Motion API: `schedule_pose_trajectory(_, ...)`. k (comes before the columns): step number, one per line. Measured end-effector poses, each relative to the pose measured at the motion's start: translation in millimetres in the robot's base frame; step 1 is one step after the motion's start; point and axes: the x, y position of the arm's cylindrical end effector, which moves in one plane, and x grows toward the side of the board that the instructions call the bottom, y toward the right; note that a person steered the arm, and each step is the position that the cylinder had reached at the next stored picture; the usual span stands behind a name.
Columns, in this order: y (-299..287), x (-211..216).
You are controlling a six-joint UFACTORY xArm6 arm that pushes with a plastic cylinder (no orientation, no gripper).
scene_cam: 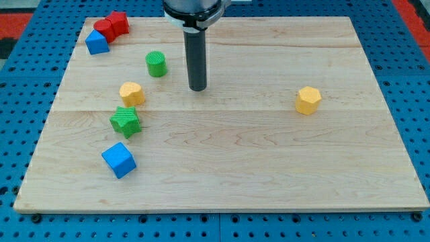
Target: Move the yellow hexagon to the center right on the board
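The wide middle of the board point(222, 154) has room to pass between my tip point(197, 88) and the yellow hexagon point(308, 100), while the other blocks crowd the view's left.

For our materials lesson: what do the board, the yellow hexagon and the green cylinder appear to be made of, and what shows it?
Board: pale wood, matt, with visible grain and plank seams.
Yellow hexagon: probably plastic; even colour, smooth faces with a soft sheen.
Green cylinder: likely plastic too, possibly printed, since fine ribs line its top.
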Motion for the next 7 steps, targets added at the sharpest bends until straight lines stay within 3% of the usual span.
schedule_pose_trajectory(2,-57,-3)
schedule_pose_trajectory(3,-129,-3)
schedule_pose_trajectory(4,-155,3)
schedule_pose_trajectory(7,-177,39)
